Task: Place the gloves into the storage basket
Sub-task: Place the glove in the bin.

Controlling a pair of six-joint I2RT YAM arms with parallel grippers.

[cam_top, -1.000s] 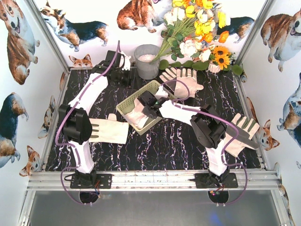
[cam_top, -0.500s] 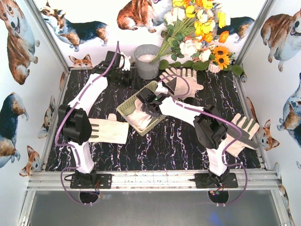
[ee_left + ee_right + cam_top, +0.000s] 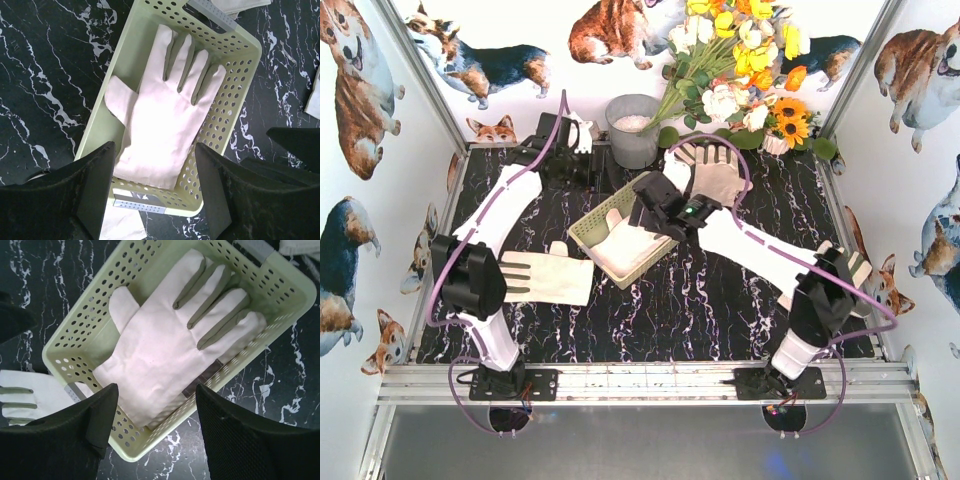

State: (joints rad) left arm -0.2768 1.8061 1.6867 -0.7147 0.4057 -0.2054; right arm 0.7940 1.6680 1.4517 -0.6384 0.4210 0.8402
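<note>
Now one cream glove (image 3: 165, 335) lies flat in the pale yellow-green basket (image 3: 80, 327), fingers spread w/ grey strips betw. them; the basket sits mid-surface (image 3: 720, 300). Over it the right gripper (image 3: 156, 389) hovers, jaws wide apart, empty. At back-left the left gripper (image 3: 155, 145) is likewise spread, holding nothing. On the surface: left glove (image 3: 548, 277), back glove (image 3: 710, 180) nr the flowers (image 3: 740, 60), right glove (image 3: 861, 262) partly under the arm.
</note>
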